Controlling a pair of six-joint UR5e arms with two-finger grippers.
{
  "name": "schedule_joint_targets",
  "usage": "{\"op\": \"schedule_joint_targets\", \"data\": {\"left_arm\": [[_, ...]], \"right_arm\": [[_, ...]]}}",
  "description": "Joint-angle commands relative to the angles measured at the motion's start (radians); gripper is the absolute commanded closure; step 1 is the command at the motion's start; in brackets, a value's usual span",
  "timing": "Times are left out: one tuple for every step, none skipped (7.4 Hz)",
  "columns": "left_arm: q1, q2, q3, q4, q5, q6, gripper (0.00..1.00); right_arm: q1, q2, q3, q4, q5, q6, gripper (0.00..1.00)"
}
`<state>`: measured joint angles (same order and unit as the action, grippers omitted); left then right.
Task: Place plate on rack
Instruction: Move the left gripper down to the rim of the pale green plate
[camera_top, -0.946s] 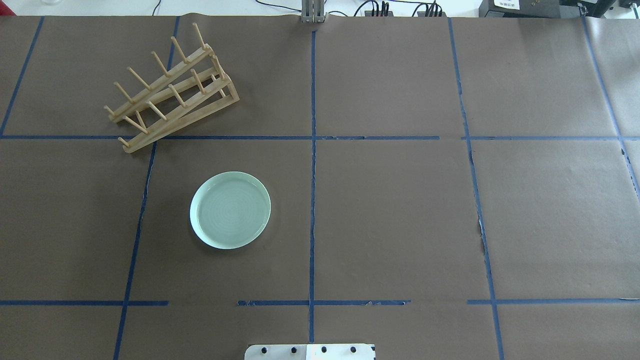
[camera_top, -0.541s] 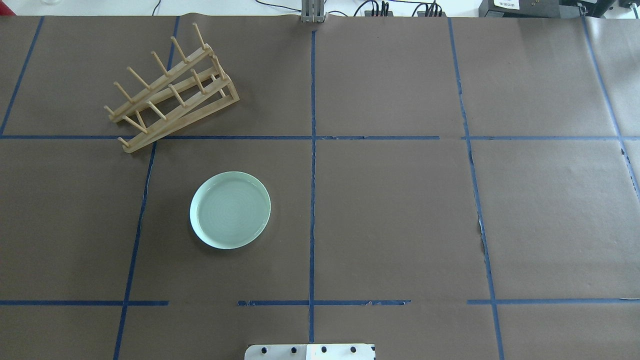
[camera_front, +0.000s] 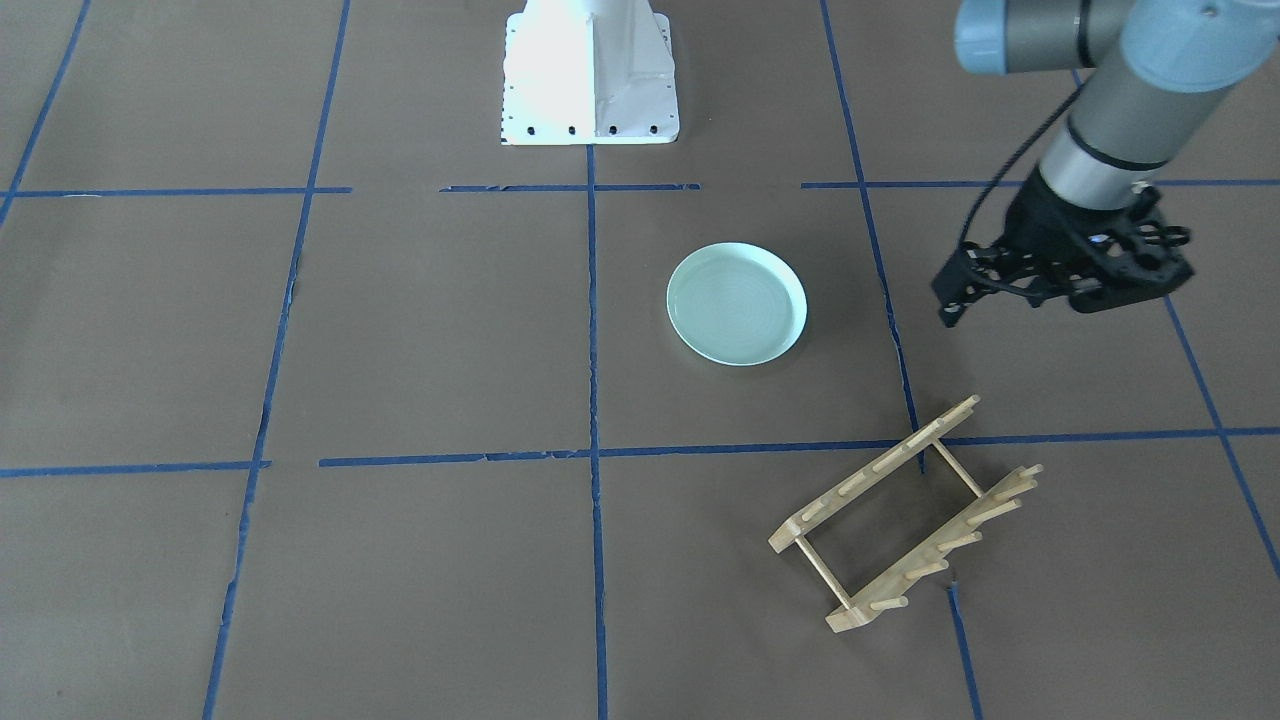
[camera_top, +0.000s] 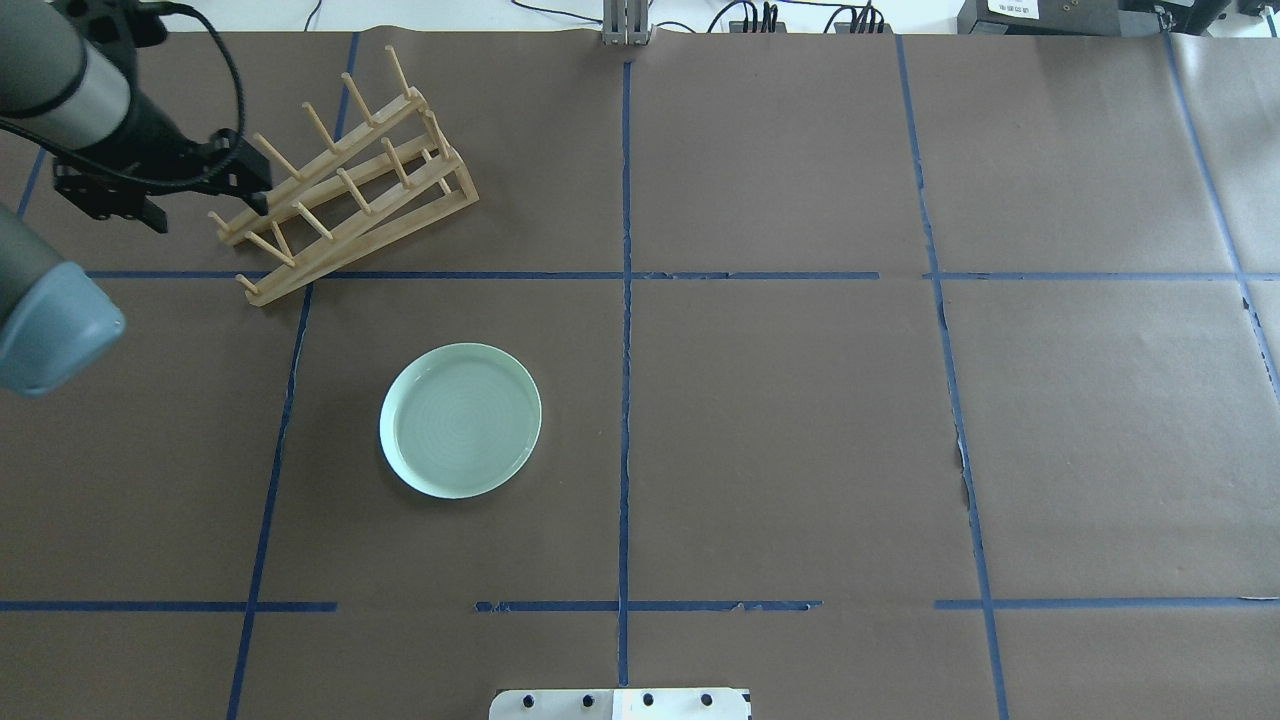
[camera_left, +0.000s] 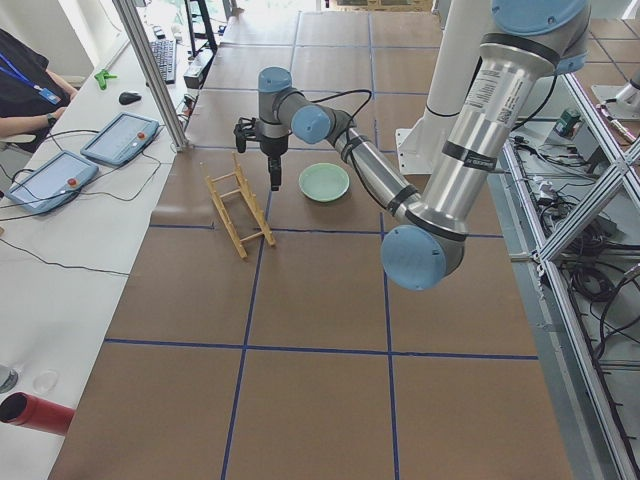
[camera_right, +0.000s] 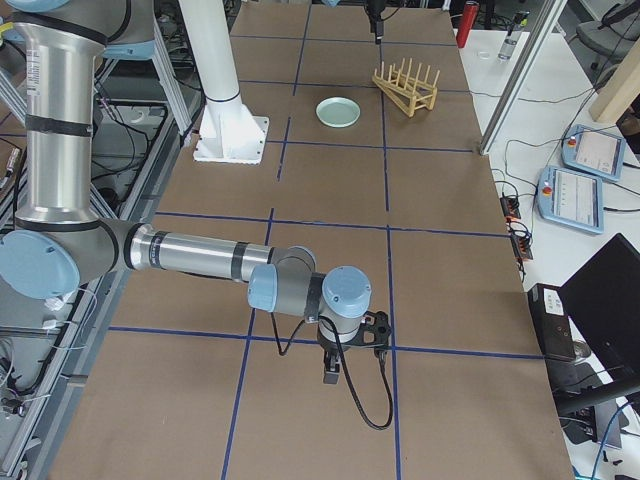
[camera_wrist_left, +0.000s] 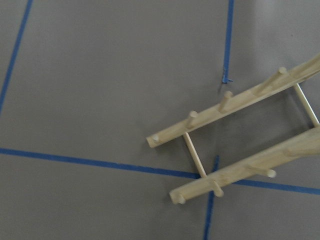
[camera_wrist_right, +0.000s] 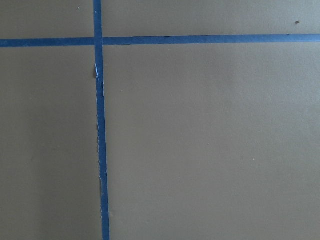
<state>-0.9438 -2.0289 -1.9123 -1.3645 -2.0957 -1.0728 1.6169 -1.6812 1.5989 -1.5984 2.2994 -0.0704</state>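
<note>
The pale mint-green plate (camera_top: 461, 420) lies flat on the brown table, also in the front view (camera_front: 737, 303). The light-wood rack (camera_top: 350, 190) stands empty farther out, to the left, also in the front view (camera_front: 880, 465) and the left wrist view (camera_wrist_left: 225, 112). My left gripper (camera_front: 948, 308) hangs above the table near the rack's end and apart from the plate. Its fingers are wide open and hold nothing. In the overhead view my left gripper (camera_top: 255, 185) overlaps the rack's left end. My right gripper (camera_right: 330, 375) hovers far off near the table's right end. It is wide open.
The white robot base (camera_front: 588, 80) stands at the near edge behind the plate. Blue tape lines grid the brown table cover. An aluminium post (camera_top: 626, 25) stands at the far edge. Tablets (camera_left: 120, 135) lie on the operators' bench beyond the rack.
My left arm has come into the overhead view at the upper left, and its gripper now sits beside the rack. The plate and the rack have not moved.
</note>
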Motion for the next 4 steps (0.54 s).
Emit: {"op": "schedule_joint_targets", "data": {"left_arm": [[0.162,-0.169,0.126,0.053,0.072,-0.204,0.0],[0.209,-0.215,0.188,0.054,0.103,-0.222,0.0],[0.218,-0.29,0.288,0.051,0.103,-0.254,0.0],[0.232,-0.368,0.403,0.053,0.103,-0.271,0.0]], "right_arm": [[0.0,0.0,0.001,0.0,0.0,0.0,0.0],[0.001,0.0,0.001,0.0,0.0,0.0,0.0],[0.0,0.0,0.001,0.0,0.0,0.0,0.0],[0.0,0.0,0.001,0.0,0.0,0.0,0.0]]}}
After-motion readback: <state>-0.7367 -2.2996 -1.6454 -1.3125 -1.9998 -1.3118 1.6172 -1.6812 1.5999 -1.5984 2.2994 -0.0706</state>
